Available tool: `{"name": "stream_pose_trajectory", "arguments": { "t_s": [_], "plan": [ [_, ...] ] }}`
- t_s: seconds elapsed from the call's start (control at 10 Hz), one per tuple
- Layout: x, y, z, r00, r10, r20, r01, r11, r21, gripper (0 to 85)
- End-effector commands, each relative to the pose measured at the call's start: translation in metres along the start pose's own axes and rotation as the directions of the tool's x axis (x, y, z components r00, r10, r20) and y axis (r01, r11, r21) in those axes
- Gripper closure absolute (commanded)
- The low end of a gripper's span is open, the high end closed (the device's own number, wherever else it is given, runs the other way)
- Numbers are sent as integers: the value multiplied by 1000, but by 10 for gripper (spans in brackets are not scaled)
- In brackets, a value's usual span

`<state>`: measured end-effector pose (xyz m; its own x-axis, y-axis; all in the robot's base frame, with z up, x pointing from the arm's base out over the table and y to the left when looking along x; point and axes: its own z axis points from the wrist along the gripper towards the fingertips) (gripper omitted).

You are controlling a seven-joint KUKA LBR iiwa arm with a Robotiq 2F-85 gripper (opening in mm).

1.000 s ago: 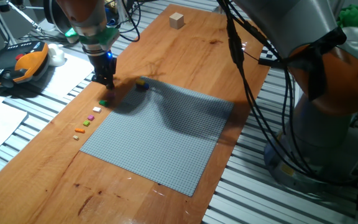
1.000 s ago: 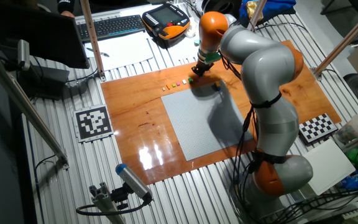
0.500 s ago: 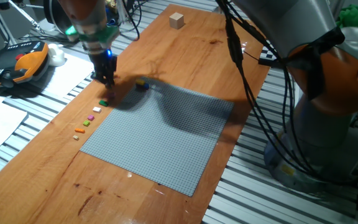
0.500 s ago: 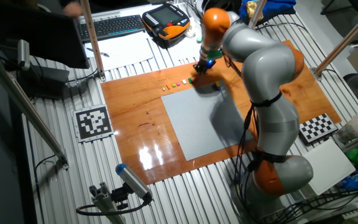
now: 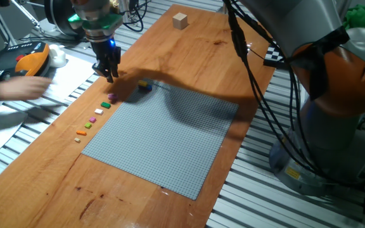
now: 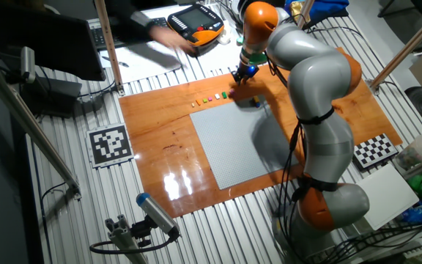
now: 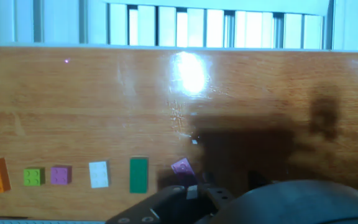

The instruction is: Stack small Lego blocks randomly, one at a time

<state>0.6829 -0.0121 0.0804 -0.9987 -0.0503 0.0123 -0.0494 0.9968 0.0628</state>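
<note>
End effector [image 5: 111,76] above purple block [image 5: 112,97] — row of blocks [image 5: 91,121] beside

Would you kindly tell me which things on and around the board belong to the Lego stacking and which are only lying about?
Job:
row of small Lego blocks
purple block
yellow and blue blocks
gripper
grey baseplate

Lying about:
wooden cube
teach pendant
checkerboard

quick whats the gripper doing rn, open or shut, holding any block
gripper: raised above the wooden board, near the pink block; part open, and no block is visibly held.
</note>
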Motion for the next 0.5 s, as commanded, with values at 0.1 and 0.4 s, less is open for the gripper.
{"name": "stream_pose_trajectory", "arguments": {
  "t_s": [0.1, 0.4],
  "plan": [
    [2, -2, -4, 1000, -24, 1, 24, 999, 29, 510],
    [6, -8, -13, 997, -45, -60, 48, 997, 57, 510]
  ]
}}
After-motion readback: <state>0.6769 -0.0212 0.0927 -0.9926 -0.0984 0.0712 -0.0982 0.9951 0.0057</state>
